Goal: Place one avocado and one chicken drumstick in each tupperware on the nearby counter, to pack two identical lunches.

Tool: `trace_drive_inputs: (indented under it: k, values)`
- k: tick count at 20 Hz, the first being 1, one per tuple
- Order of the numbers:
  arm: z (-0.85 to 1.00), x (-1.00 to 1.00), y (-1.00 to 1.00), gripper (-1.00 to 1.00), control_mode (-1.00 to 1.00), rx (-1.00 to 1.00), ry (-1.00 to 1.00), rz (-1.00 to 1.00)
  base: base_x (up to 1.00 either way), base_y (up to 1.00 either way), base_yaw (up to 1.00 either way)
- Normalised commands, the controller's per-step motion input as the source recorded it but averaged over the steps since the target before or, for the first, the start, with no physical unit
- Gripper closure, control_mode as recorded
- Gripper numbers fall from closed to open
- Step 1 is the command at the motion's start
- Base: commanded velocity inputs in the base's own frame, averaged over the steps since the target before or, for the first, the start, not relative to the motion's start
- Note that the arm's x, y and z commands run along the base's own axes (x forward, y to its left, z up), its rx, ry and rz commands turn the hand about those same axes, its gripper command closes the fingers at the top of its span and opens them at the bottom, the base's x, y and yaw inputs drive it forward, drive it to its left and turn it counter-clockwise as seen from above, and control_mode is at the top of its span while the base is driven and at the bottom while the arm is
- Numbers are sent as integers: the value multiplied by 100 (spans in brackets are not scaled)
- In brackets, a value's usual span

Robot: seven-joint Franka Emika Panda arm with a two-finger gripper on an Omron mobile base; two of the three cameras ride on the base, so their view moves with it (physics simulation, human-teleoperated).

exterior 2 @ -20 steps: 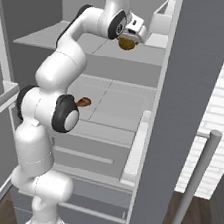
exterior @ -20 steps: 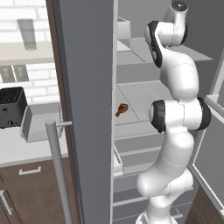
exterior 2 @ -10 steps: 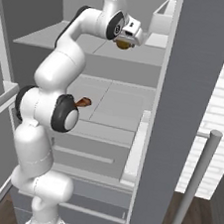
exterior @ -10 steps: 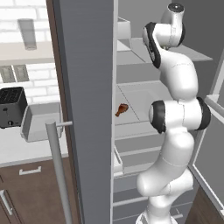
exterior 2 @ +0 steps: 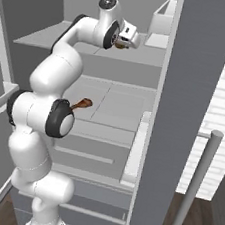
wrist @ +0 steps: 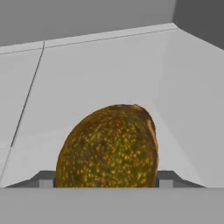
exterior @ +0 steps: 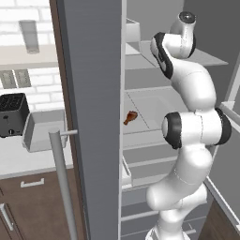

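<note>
An olive-brown avocado [wrist: 109,148] lies on the pale upper fridge shelf, close in front of the hand camera. My gripper [wrist: 106,181] is shut on the avocado, one dark fingertip pressed against each side. From the right base view the gripper [exterior 2: 126,40] reaches onto that upper shelf, and a sliver of the avocado [exterior 2: 121,45] shows at it. One chicken drumstick [exterior: 130,117] [exterior 2: 81,103] lies on the shelf below. A light-grey tupperware [exterior: 42,129] sits on the off-white counter [exterior: 18,159], left of the fridge.
The open grey fridge door [exterior: 93,117] with its bar handle [exterior: 63,187] stands between the shelves and the counter. A black toaster [exterior: 11,115] is beside the tupperware. A white bin [exterior 2: 165,16] sits on the inside of the fridge door.
The fingers have closed in from wide open onto the avocado. The arm has stayed on the upper shelf.
</note>
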Motion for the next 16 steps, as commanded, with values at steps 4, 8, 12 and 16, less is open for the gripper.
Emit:
trace_drive_inputs:
  k: [4,8,12,16]
  values:
    - [-21,-2,2,100,-100,-2,-35,2,0,0,0]
    - [4,-28,1,100,-100,0,-12,1,0,0,0]
    - [45,-78,15,100,-100,1,0,2,0,0,0]
    - [12,-100,24,100,-100,5,-4,4,0,0,0]
